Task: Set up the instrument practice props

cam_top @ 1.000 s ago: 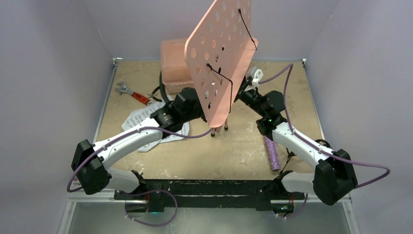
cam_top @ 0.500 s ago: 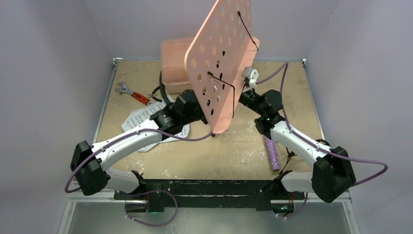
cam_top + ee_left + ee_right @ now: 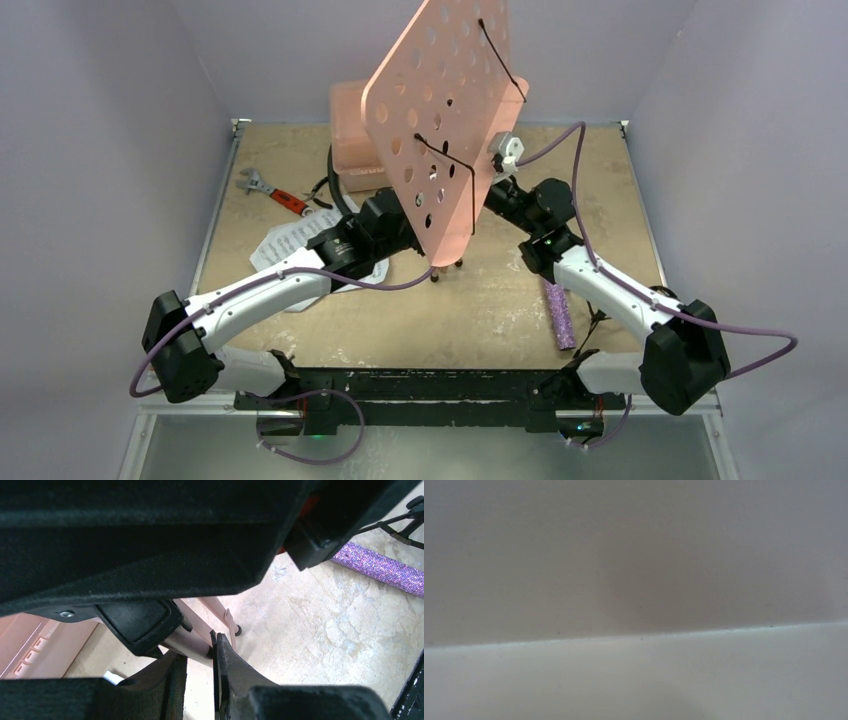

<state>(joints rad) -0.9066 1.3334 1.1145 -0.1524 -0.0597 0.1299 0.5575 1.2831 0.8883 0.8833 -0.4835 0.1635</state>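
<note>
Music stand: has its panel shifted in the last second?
Yes. The music stand panel swung left, covering more of the pink box behind it.

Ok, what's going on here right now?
The left arm's fingers are clamped on the pole of the pink music stand, near its legs, holding the perforated board tilted above the table. The right arm reaches behind the board; its fingers are hidden. The sheet music and purple microphone lie on the table, not yet placed.

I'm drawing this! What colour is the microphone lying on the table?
The microphone is glittery purple; the left wrist view shows it best.
</note>
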